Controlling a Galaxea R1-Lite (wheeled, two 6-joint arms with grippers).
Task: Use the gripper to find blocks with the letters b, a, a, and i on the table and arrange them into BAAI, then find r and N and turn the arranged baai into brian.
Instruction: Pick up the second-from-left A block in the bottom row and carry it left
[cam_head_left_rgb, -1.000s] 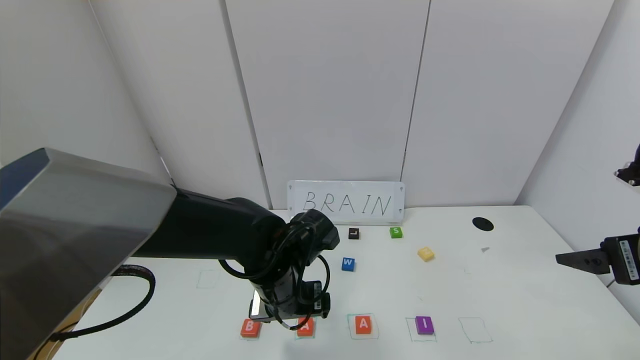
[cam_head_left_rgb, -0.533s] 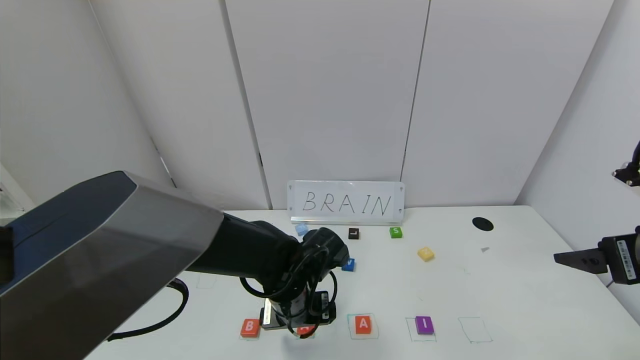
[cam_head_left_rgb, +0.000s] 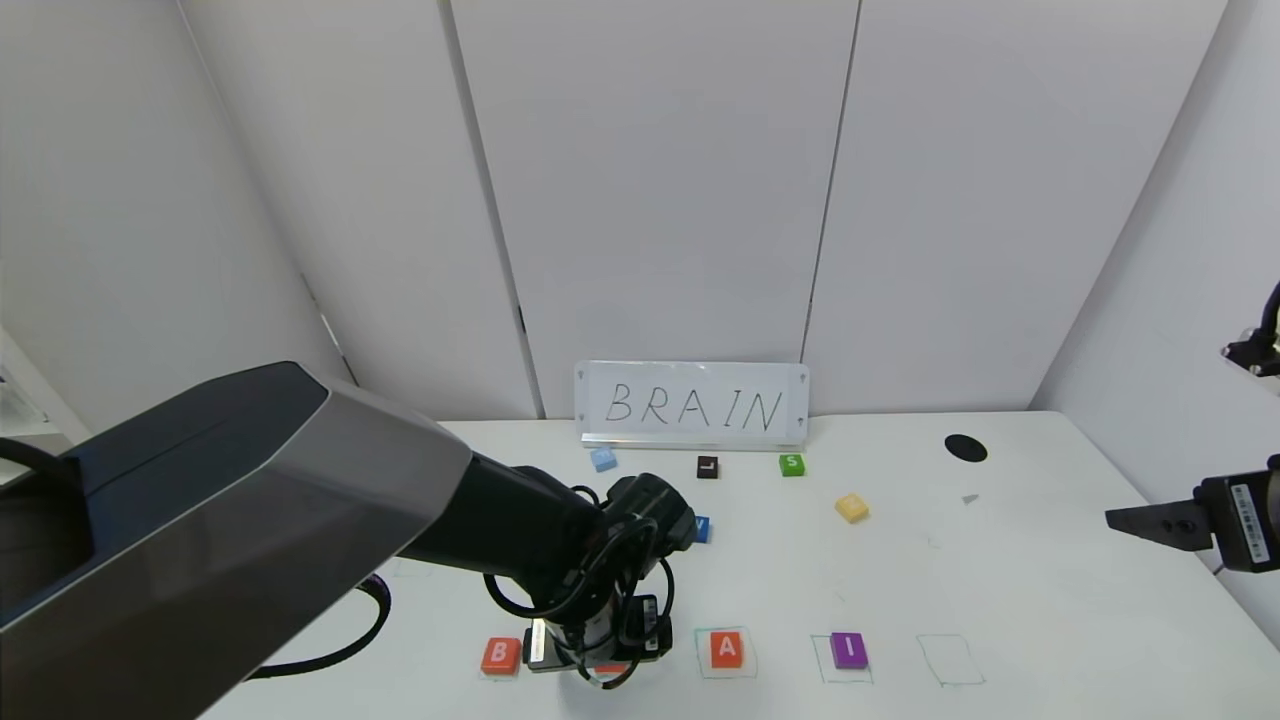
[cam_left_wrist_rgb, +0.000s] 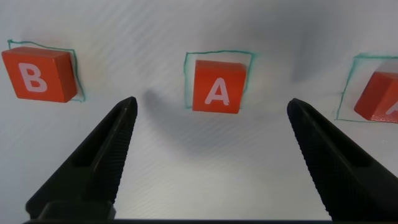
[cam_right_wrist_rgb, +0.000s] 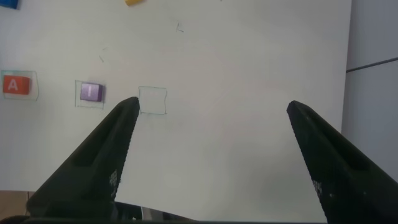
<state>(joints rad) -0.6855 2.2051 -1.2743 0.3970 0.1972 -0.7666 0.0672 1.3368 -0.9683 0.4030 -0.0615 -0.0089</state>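
On the white table (cam_head_left_rgb: 1000, 590) a row stands in green squares: an orange B block (cam_head_left_rgb: 500, 655), a first orange A almost hidden under my left gripper (cam_head_left_rgb: 598, 655), a second orange A (cam_head_left_rgb: 727, 648) and a purple I (cam_head_left_rgb: 849, 650). In the left wrist view the left gripper (cam_left_wrist_rgb: 211, 102) is open, fingers wide either side of the first A (cam_left_wrist_rgb: 217, 86), with the B (cam_left_wrist_rgb: 38, 74) and second A (cam_left_wrist_rgb: 379, 96) to its sides. The yellow N block (cam_head_left_rgb: 852, 507) lies farther back. No R block is in view. My right gripper (cam_head_left_rgb: 1150, 522) is open and empty at the table's right edge.
A BRAIN sign (cam_head_left_rgb: 692, 405) stands at the back. Before it lie a light blue block (cam_head_left_rgb: 603, 459), a black L (cam_head_left_rgb: 707, 467), a green S (cam_head_left_rgb: 792, 464) and a blue W (cam_head_left_rgb: 704, 528), partly hidden. An empty green square (cam_head_left_rgb: 950, 660) is right of the I. A black hole (cam_head_left_rgb: 965, 448) is back right.
My left arm has moved down, so the gripper now covers the first A, which showed clear before. The blocks and the right arm have not moved.
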